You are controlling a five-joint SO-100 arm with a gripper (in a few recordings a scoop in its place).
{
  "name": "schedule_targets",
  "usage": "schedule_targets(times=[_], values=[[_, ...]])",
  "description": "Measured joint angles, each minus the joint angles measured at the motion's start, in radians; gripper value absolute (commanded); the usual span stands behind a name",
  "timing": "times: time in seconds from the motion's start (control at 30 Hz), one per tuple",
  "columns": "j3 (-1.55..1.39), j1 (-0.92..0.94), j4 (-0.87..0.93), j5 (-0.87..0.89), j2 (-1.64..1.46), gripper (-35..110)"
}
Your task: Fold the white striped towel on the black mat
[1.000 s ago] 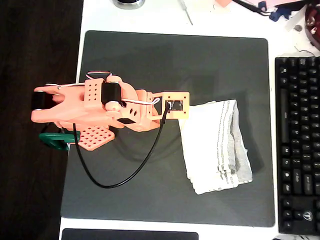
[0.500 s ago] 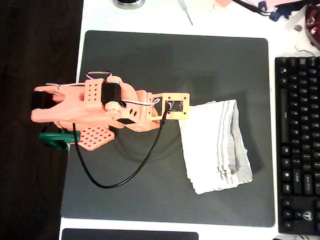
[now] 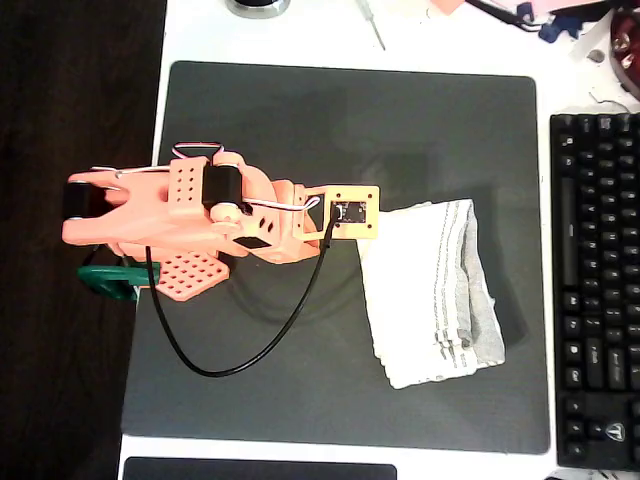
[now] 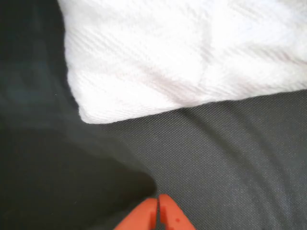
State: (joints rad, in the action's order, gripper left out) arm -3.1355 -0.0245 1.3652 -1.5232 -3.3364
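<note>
folded off-white grey-striped cloth towel at 4 o'clock on flat charcoal-black mat, orange fingers closed, empty, just short of towel corner

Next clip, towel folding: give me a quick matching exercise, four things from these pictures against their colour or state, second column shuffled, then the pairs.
Things:
1. white striped towel
2. black mat
3. gripper
4. keyboard

States:
A. orange tips pressed together, nothing between them
B. black keys, at the right edge in the overhead view
C. folded into layers, grey stripes showing
D. dark, flat, beneath the cloth

Pairs: 1-C, 2-D, 3-A, 4-B
</note>
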Motion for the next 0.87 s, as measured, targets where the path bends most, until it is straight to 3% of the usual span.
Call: schedule_targets(times=[0.87], values=[[0.0, 0.006, 0.0, 0.0, 0.0, 0]])
